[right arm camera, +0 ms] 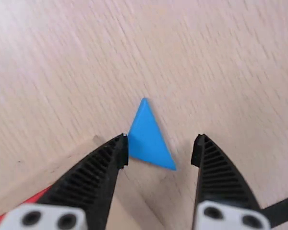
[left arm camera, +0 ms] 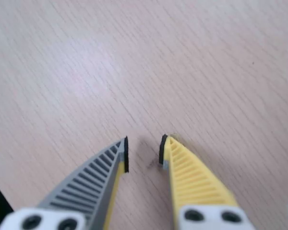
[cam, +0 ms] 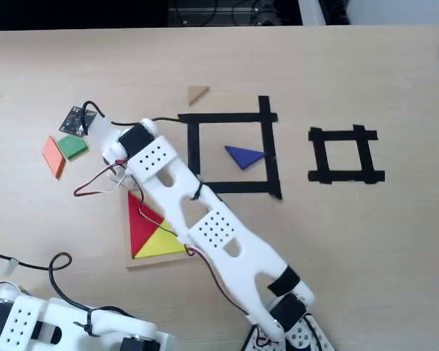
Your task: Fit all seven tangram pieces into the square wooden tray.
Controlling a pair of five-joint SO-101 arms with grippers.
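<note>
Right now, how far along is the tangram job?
Done: the red triangle and yellow triangle lie in the wooden tray. In hand: the right gripper, open, straddles the light blue triangle. Remaining: that one plus the orange parallelogram, green square, tan triangle and dark blue triangle.

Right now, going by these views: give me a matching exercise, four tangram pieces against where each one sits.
Pieces:
1. dark blue triangle piece
2. yellow triangle piece
3. plain tan wooden triangle piece
4. orange parallelogram piece

Places:
A. beside the green piece
B. inside the large black tape square
C. outside the large black tape square, near one corner
D. in the square wooden tray, against the red triangle piece

Pairs: 1-B, 2-D, 3-C, 4-A
</note>
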